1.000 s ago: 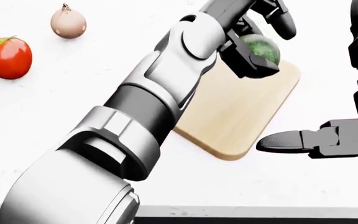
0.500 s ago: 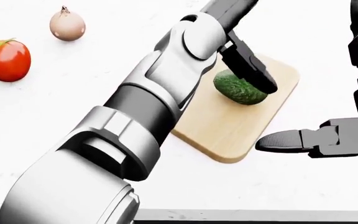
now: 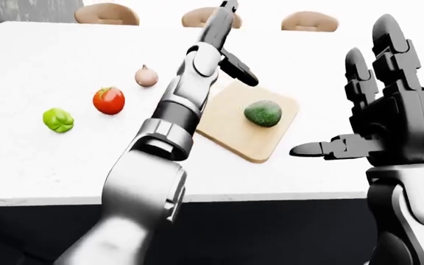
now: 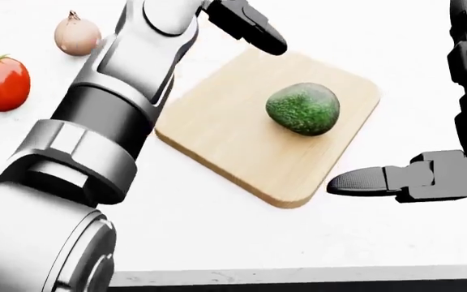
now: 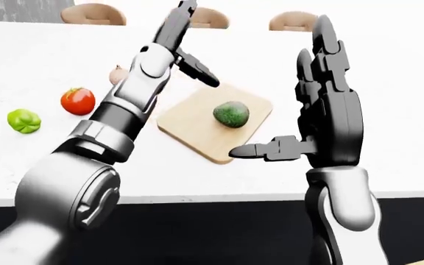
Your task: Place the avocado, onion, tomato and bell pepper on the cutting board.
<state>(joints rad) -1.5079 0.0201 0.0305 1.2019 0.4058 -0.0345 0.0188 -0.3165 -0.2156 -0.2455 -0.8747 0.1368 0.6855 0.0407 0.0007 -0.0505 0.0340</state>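
Observation:
The dark green avocado point(image 4: 303, 108) lies by itself on the wooden cutting board point(image 4: 242, 158), toward the board's right side. My left hand point(image 3: 235, 44) is open and raised above the board's upper left edge, with its black thumb point(image 4: 249, 27) clear of the avocado. Left of the board, on the white table, stand the onion point(image 3: 146, 76), the red tomato point(image 3: 109, 100) and the green bell pepper point(image 3: 58, 120), each apart from the others. To the right of the board my right hand point(image 3: 345, 105) is held upright and open, its thumb point(image 4: 375, 180) pointing left near the board's lower right corner.
The white table point(image 3: 42, 160) ends in an edge at the bottom of the views, with dark floor below. Several tan chair backs point(image 3: 107, 14) line the table's top edge. My left arm point(image 4: 112, 103) crosses the table between the vegetables and the board.
My left hand let go of the avocado, which dropped onto the board and stayed about where it landed. The hand then lifted up and to the left. My right hand has stayed put.

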